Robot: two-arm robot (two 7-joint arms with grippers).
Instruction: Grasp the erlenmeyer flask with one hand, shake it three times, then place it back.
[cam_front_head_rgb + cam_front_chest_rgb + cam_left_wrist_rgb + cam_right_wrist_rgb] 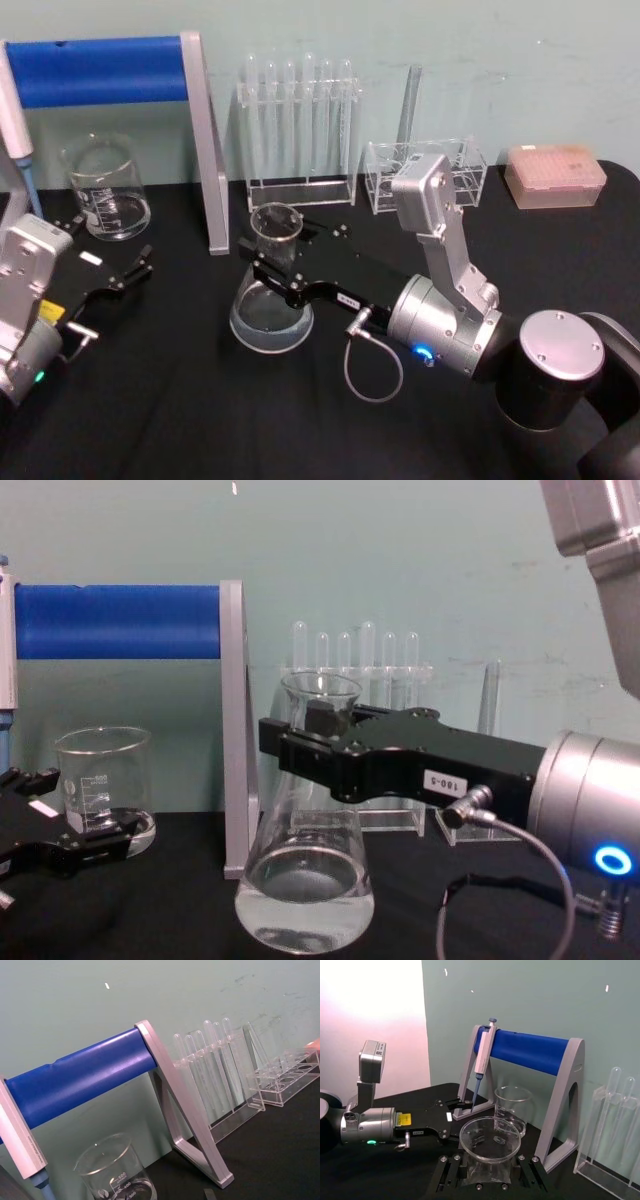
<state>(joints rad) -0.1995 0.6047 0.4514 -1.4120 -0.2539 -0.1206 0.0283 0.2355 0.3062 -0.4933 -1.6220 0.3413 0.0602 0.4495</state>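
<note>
Right, I'm looking at the right gripper, black with a small white label, on its silver-grey arm. Its two fingers are gripping the neck of the erlenmeyer flask, one on each side, and as far as I'm seeing from the right wrist view they're pressing against the glass. The flask is held upright in the air above the middle of the black table, in front of the test tube rack. Its base is looking lifted clear of the surface. One flask: clear glass, conical, wide round base, narrow neck, flared rim, clear liquid pooling in the bottom.

The left gripper is sitting low over the table's left side, fingers spread wide, holding nothing, well apart from the flask.

I'm counting the rest:
- One straight-sided glass beaker with white graduations, back left.
- One stand with two flat silver-grey triangular end frames and a round blue bar, with one pipette hanging off it.
- Six thin round-ended test tubes standing in a clear plastic rack.
- One second clear rack to its right, carrying a single tall thin tube.
- One pinkish translucent box, back right.
</note>
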